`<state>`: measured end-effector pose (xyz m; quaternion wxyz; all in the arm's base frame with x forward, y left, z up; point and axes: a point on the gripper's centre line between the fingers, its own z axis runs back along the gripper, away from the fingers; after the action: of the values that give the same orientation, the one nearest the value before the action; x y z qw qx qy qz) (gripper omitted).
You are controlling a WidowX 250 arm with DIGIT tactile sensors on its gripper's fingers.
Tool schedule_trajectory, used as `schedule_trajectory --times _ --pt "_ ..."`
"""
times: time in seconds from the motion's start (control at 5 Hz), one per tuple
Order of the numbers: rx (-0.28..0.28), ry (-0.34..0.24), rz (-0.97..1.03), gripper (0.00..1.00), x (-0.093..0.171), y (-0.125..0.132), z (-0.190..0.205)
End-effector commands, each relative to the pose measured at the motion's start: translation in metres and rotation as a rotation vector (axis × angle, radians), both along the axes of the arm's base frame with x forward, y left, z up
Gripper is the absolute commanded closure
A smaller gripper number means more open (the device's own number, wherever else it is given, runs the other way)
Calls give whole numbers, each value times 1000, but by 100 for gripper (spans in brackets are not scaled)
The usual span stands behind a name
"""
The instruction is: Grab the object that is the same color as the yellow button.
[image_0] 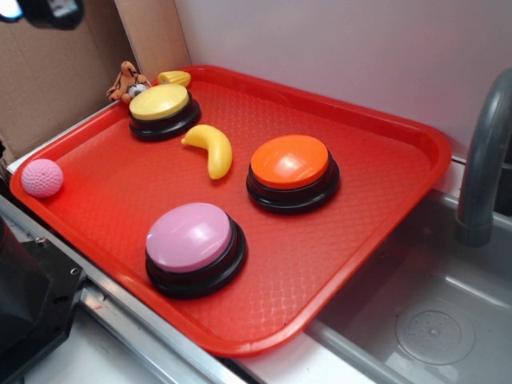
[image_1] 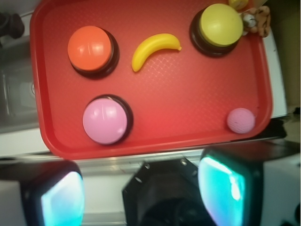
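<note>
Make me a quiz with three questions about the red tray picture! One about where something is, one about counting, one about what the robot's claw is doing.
1. Where does the banana lie?
A. Between the yellow button and the orange button
B. On top of the pink button
C. In the sink

2. How many push buttons stand on the red tray?
A. Two
B. Three
C. Five

3. What is the gripper doing?
A. Squeezing the banana
B. Pressing the orange button
C. Open, holding nothing

Answers:
1. A, the banana sits on the tray between those two buttons, touching neither.
2. B, one yellow, one orange, one pink.
3. C, in the wrist view its fingers stand apart, off the tray's edge, with nothing between them.
</note>
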<state>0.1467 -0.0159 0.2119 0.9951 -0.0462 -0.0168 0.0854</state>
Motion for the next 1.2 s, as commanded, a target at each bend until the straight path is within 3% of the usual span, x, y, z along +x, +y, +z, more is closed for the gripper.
schedule_trajectory --times 0.0,0.4,0.6,0.8,1.0 --pt "-55 -31 223 0 44 16 -15" --pt "-56 -42 556 0 86 28 -62" --pt "-4 -42 666 0 101 28 -87" --pt "13 -51 789 0 113 32 -113" --pt "16 -22 834 0 123 36 -140"
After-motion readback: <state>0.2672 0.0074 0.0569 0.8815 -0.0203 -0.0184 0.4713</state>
